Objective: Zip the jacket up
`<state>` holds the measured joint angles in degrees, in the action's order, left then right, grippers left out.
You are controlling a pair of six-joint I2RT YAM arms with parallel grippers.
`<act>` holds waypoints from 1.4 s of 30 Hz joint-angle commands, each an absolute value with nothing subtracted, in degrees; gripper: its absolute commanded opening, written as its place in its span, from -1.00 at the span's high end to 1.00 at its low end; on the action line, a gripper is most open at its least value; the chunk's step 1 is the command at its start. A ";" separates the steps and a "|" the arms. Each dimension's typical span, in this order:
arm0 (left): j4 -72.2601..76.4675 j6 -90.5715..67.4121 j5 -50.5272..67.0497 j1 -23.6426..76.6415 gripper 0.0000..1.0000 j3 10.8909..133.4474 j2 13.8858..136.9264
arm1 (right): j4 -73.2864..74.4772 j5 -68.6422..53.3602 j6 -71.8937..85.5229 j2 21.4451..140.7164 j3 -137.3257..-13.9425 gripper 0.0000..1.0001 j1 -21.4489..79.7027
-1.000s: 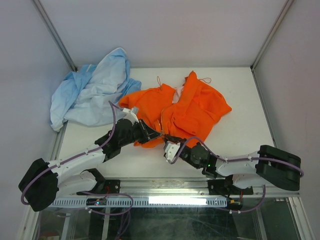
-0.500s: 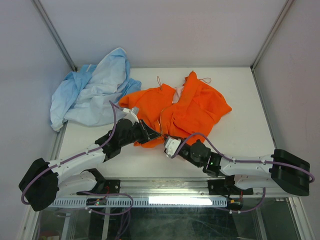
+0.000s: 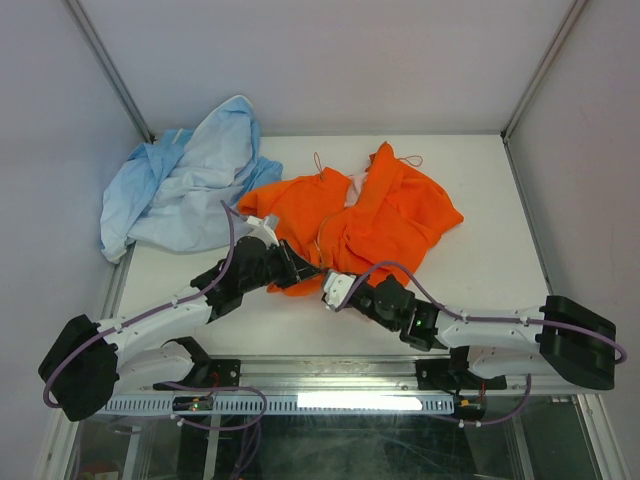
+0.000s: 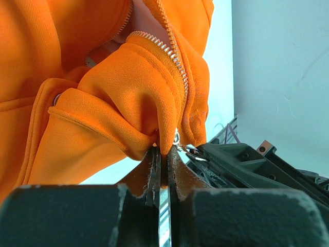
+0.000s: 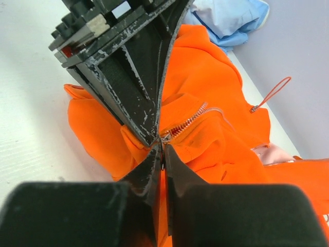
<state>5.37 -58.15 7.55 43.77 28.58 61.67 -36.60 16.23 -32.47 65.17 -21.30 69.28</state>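
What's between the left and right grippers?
Just the jacket hem at the zipper bottom, pinched by the left gripper, and the metal zipper pull, pinched by the right gripper. Both wrist views show them nearly touching.

The jacket (image 3: 370, 215) is showing thick, matt, softly napped orange cloth (almost fleece-like at the folds), with a paler pink lining (image 4: 149, 20). Its zipper (image 4: 172, 49) is glinting with bright metal teeth, and a snap (image 4: 56, 98) is shining dull silver. The left gripper (image 5: 158, 135) is looking like black plastic, scuffed and scratched pale along its edges. The light blue garment (image 3: 180, 190) is lying as thin, smooth, creased cloth on the matt white worktop (image 3: 480, 260).
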 commanded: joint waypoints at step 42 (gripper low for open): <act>-33.83 -42.72 -12.21 45.97 0.92 40.44 47.27 | 6.62 -20.14 -7.35 74.86 -64.75 0.93 18.04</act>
<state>-31.29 -44.05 -10.70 45.80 40.01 46.52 7.99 -8.03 -9.08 80.84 -69.34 12.51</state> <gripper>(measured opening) 0.030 0.004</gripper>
